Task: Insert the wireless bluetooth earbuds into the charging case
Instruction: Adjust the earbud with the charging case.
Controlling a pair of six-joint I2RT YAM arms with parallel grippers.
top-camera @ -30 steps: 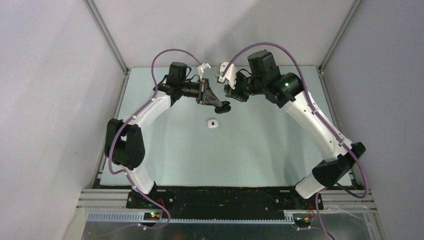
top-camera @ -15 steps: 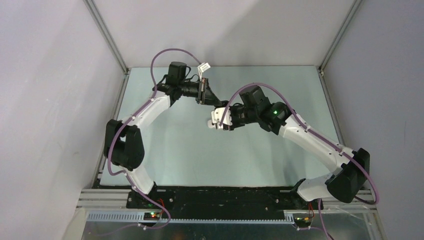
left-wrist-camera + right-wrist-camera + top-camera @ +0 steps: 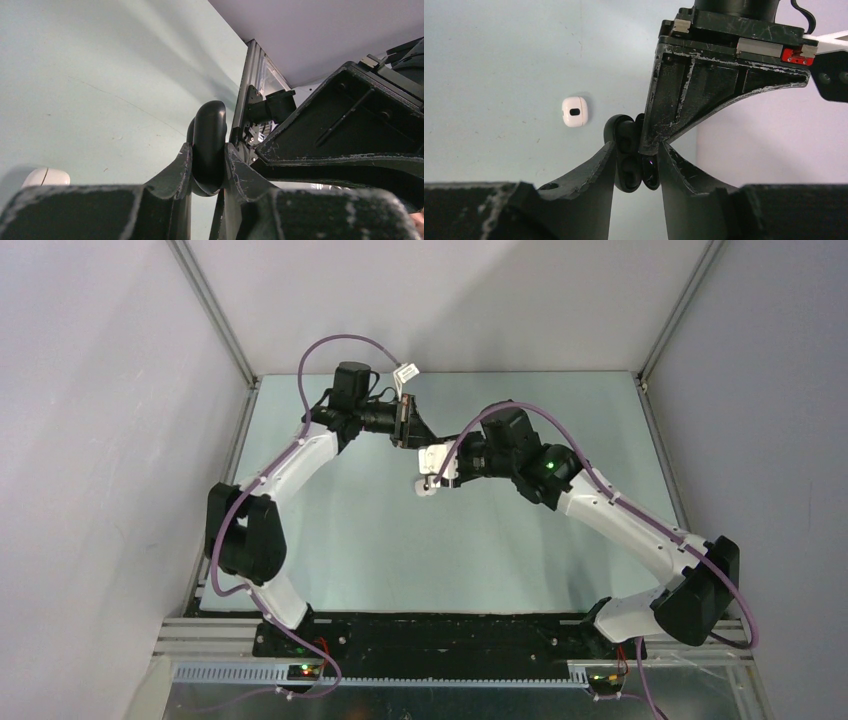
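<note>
My left gripper [image 3: 207, 162] is shut on a black pebble-like charging case [image 3: 209, 135] and holds it edge-on above the table. In the right wrist view the case [image 3: 624, 150] shows two halves side by side, slightly apart. My right gripper [image 3: 636, 165] is partly open around both halves from below, right beside the left gripper's finger [image 3: 684, 100]. In the top view both grippers meet at the table's middle back, left [image 3: 415, 438] and right [image 3: 432, 470]. A white case [image 3: 425, 489] lies shut on the table just below them. No loose earbud shows.
The white case also shows in the right wrist view [image 3: 575, 111] and the left wrist view [image 3: 47, 176]. The pale green table [image 3: 350, 530] is bounded by metal frame posts [image 3: 215, 320] and grey walls at the back and sides.
My right arm has swung from the back of the table forward and down to the black case held by my left gripper. The left gripper has hardly moved.
</note>
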